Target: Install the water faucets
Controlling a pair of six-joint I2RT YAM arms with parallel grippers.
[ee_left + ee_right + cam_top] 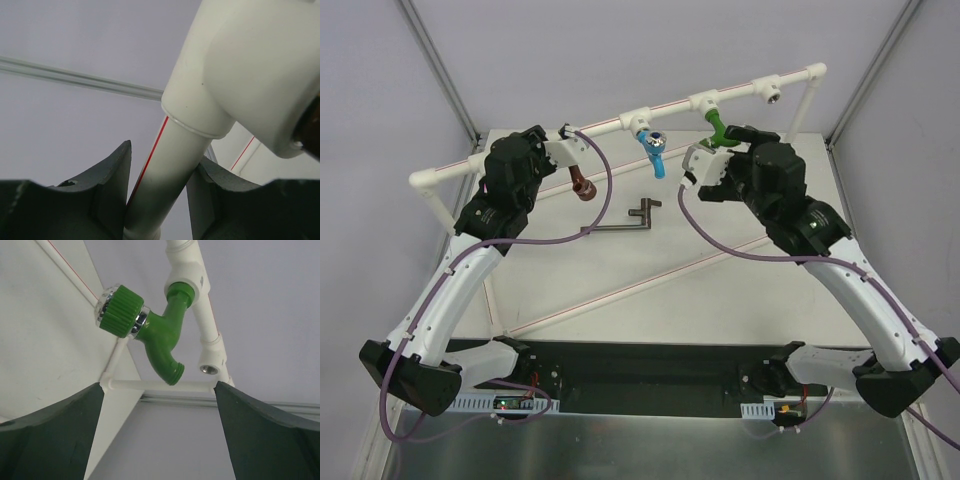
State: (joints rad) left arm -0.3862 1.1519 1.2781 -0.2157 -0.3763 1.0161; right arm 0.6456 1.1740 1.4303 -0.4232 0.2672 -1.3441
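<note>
The white pipe frame stands across the back of the table. The green faucet and the blue faucet hang from tees on its top pipe. The reddish-brown faucet hangs below the tee at my left gripper. In the left wrist view the left gripper is shut on the white pipe, just under a tee. My right gripper is open and empty. In the right wrist view the green faucet sits beyond the right gripper, untouched.
A dark metal faucet lies on the table in front of the frame. One tee at the right end has an empty threaded socket. Grey walls and enclosure posts stand close behind the frame.
</note>
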